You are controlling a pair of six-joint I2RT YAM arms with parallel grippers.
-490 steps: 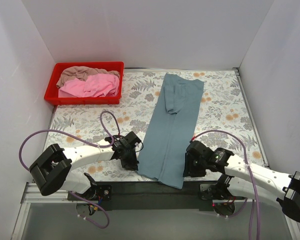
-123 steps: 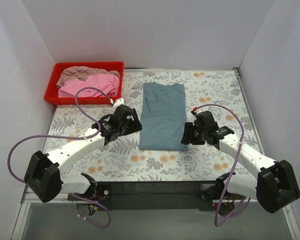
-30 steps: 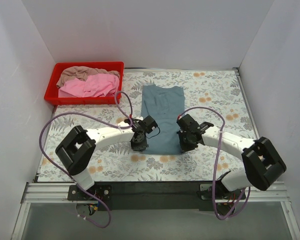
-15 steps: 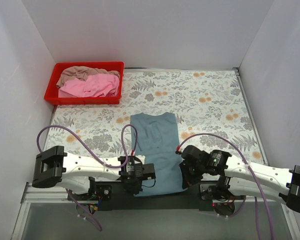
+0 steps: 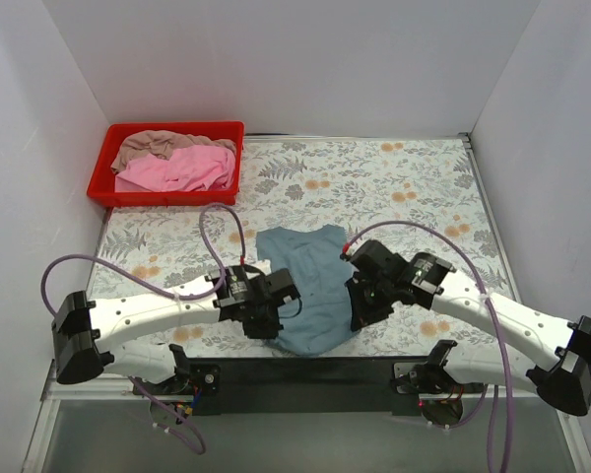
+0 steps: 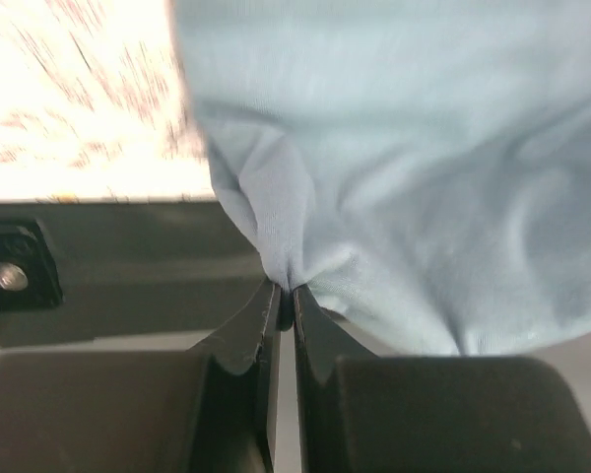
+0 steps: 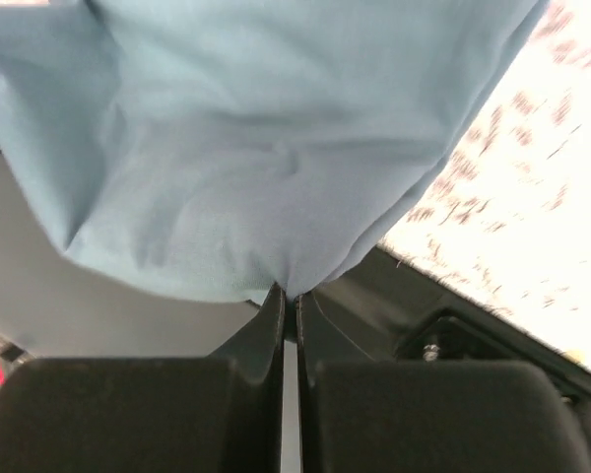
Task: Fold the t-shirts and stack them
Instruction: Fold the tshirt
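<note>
Top external view: your blue-grey t-shirt (image 5: 310, 281) sits by the middle of the worktop's (image 5: 414, 187) near edge, rumpled. Its far end lies on the floral surface, and its near end is bunched between the two arms.

On the left wrist view, the left gripper (image 6: 285, 296) has its jaws pressed together on a pinch of the shirt's edge. The cloth fans up and away from the fingertips, with the dark rail of the near edge below.

Right wrist view, same story: the right gripper (image 7: 288, 296) is clamped on a fold at the shirt's opposite side, and the fabric drapes out from the pinch.

At the far left corner, the red tray (image 5: 106, 163) holds the pink t-shirt (image 5: 182, 169) and the beige t-shirt (image 5: 158, 145) in a heap, well apart from both grippers.
</note>
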